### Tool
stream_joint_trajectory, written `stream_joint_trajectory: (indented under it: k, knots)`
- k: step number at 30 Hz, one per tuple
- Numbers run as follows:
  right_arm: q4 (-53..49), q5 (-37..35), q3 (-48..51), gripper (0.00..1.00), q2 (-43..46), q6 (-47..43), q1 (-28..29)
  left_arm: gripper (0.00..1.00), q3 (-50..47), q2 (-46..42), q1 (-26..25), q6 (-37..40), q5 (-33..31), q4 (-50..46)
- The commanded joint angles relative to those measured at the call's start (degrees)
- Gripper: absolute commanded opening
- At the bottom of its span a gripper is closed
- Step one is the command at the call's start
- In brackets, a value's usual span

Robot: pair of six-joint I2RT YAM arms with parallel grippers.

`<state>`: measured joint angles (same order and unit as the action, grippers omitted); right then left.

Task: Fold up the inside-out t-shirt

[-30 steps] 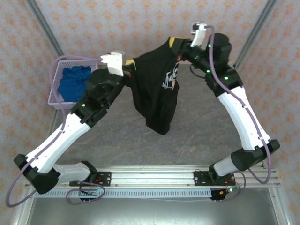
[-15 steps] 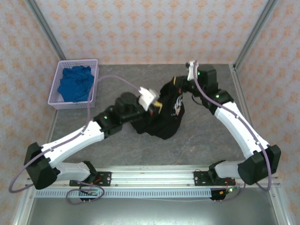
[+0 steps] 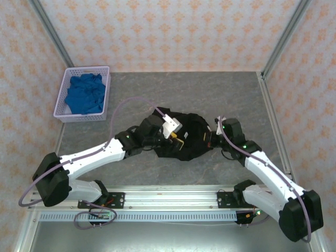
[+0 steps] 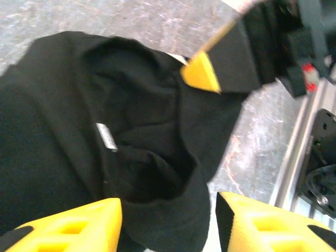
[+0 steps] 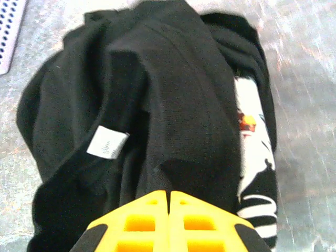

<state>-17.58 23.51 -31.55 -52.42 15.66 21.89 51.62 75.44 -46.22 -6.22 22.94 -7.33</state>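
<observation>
A second ago the shirt (image 3: 191, 142) hung in the air, stretched between both grippers. It now lies in a dark heap on the table (image 3: 220, 94), to the right of the basket (image 3: 79, 118), nearer the arm bases than it and well apart from it. Both arms have come down and drawn in towards their bases with it. The left gripper (image 4: 168, 205), at the heap's basket-side edge, has its fingers about half open over slack cloth and grips nothing. The right gripper (image 5: 168, 202), at the edge away from the basket, has its fingers pressed together on a raised ridge of cloth, which they seem to pinch. So the shirt is down but bunched, not flat. The seams and neck tag (image 5: 107, 143) show, and the print (image 5: 254, 157) peeks out at one side. Folding proper looks not yet begun, and the heap probably needs spreading first. By count there is one shirt, one tag, one print, one basket holding one blue cloth (image 3: 84, 94), and two grippers.
</observation>
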Motion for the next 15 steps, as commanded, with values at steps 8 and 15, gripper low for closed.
stream_joint_trajectory:
  k: [8, 15]
  knots:
    - [-2.9, -5.1, 2.4, 0.19, 3.8, 5.3, 1.1, 0.63, 12.1, 14.9, -1.9, -10.8, -6.3, -11.2]
    - [-1.1, -11.9, -5.6, 0.5, -2.9, -3.4, 1.1, 0.69, 10.0, 13.9, -2.4, -13.1, -12.5, -14.3]
